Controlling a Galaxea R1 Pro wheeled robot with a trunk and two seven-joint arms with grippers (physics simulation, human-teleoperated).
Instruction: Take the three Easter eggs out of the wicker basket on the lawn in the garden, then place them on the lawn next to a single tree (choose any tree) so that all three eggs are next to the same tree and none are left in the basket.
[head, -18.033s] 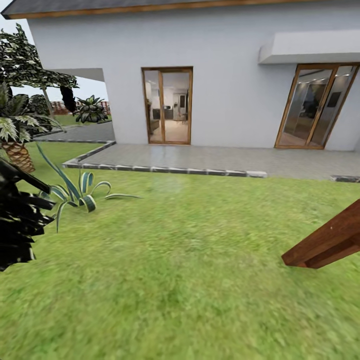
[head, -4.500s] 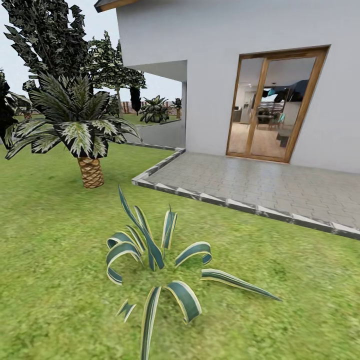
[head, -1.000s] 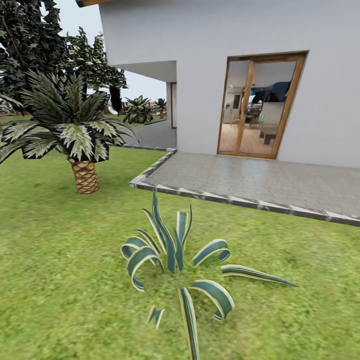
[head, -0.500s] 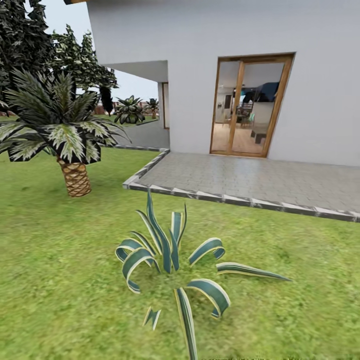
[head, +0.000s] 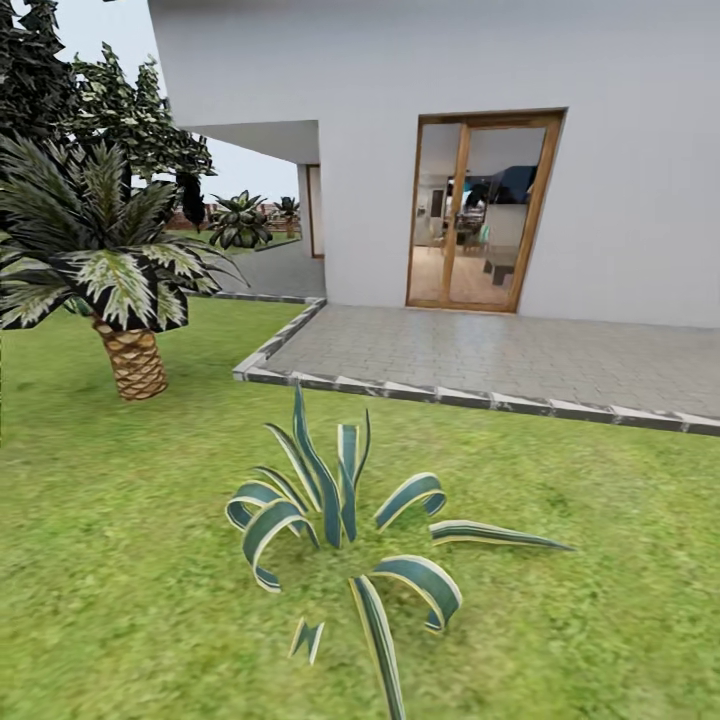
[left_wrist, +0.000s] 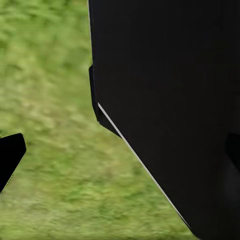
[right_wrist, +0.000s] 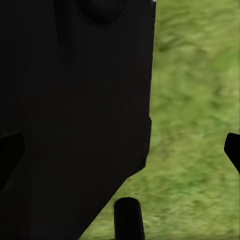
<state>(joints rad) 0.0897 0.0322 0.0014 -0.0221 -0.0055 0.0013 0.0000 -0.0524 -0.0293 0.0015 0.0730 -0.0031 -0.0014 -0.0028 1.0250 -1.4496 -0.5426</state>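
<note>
Fingers of both arms are showing only as dark tips over blurred grass in the wrist views, so I cannot tell whether either pair is apart or together. Ahead, the lawn (head: 120, 560) is stretching past a striped spiky plant (head: 345, 520) toward a paved patio (head: 520, 355), with a palm (head: 110, 270) standing to the left.
</note>
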